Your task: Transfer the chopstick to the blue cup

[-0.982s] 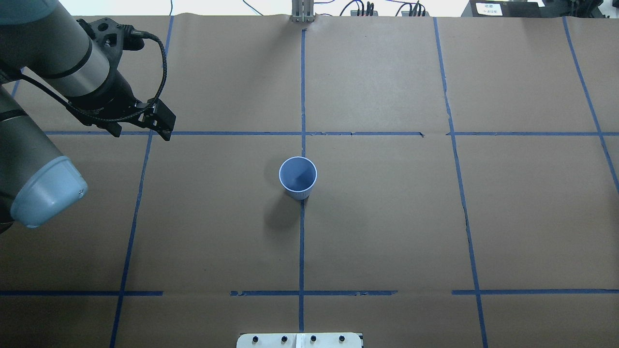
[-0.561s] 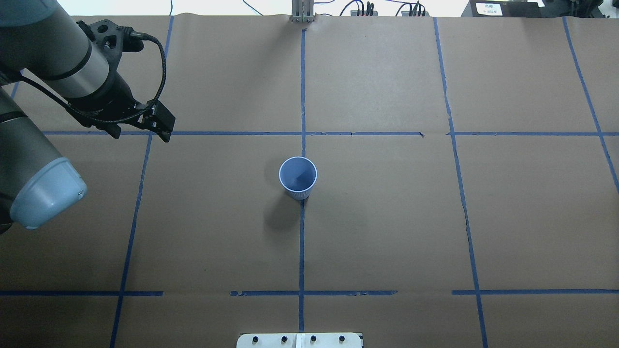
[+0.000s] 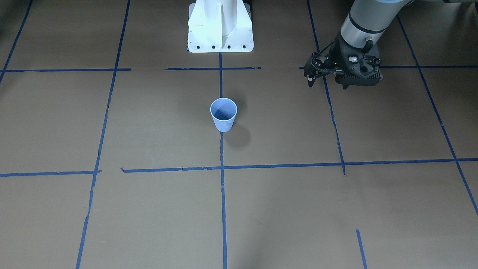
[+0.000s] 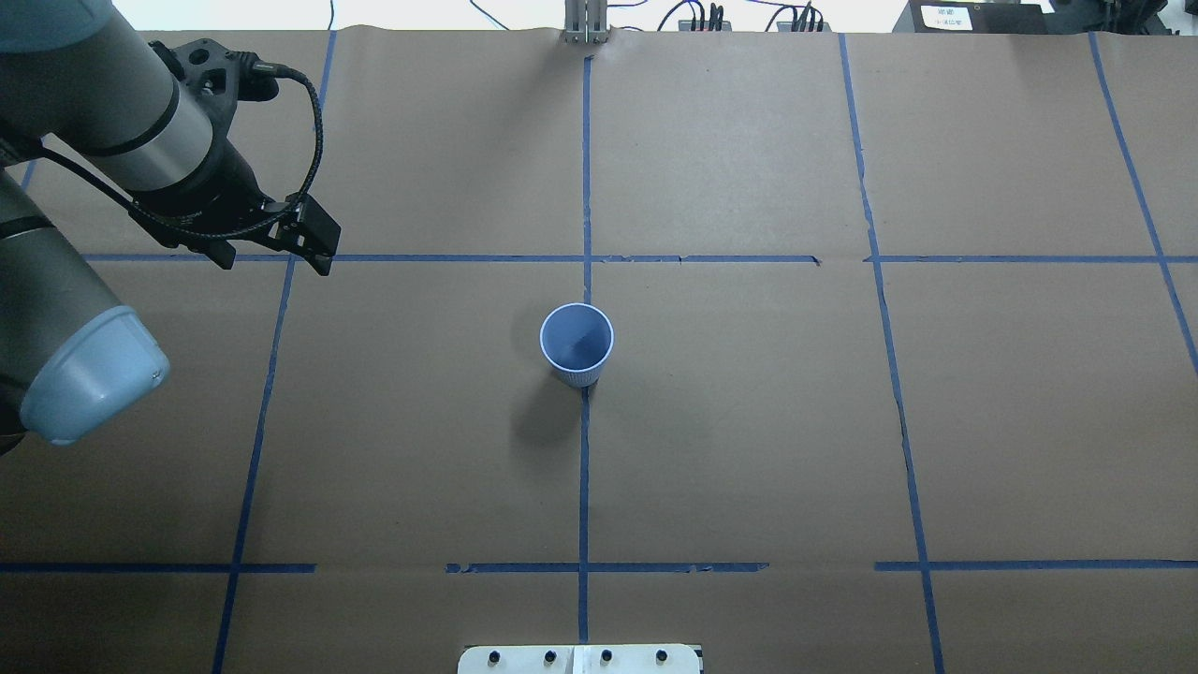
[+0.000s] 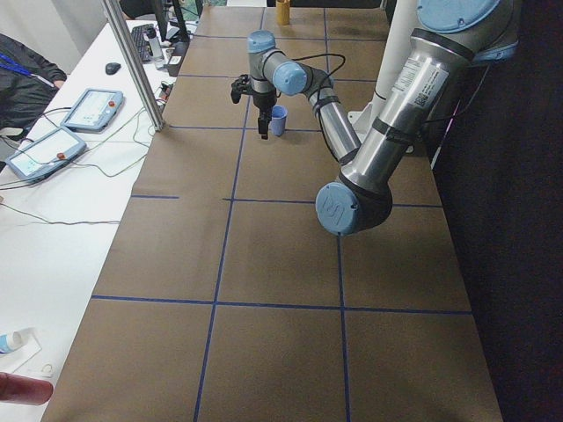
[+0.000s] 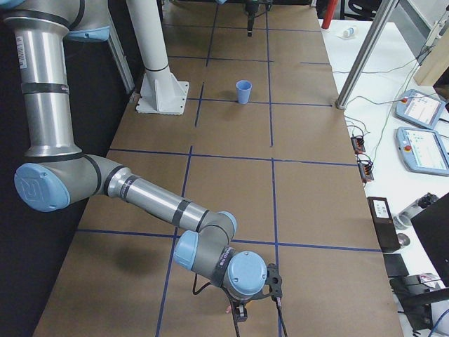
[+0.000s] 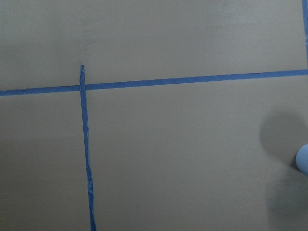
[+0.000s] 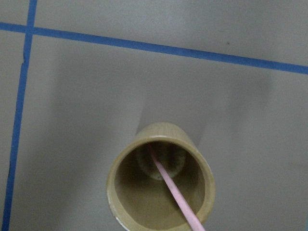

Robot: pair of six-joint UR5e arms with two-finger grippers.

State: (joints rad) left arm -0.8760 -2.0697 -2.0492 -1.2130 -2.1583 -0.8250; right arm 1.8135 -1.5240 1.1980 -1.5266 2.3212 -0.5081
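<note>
Below right end effector: pink chopstick (image 8: 175, 195) leaning inside tan bamboo cylinder (image 8: 160, 179); grip state unclear. Left end effector (image 4: 318, 245) empty, open, well apart from ribbed pale-blue cup (image 4: 577, 343).

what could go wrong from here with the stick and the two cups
The chopstick leans inside a tan holder; lifted at an angle it might tip the holder. The blue cup is small and stands free, so a long stick could topple it. It also sits far from the right gripper.
</note>
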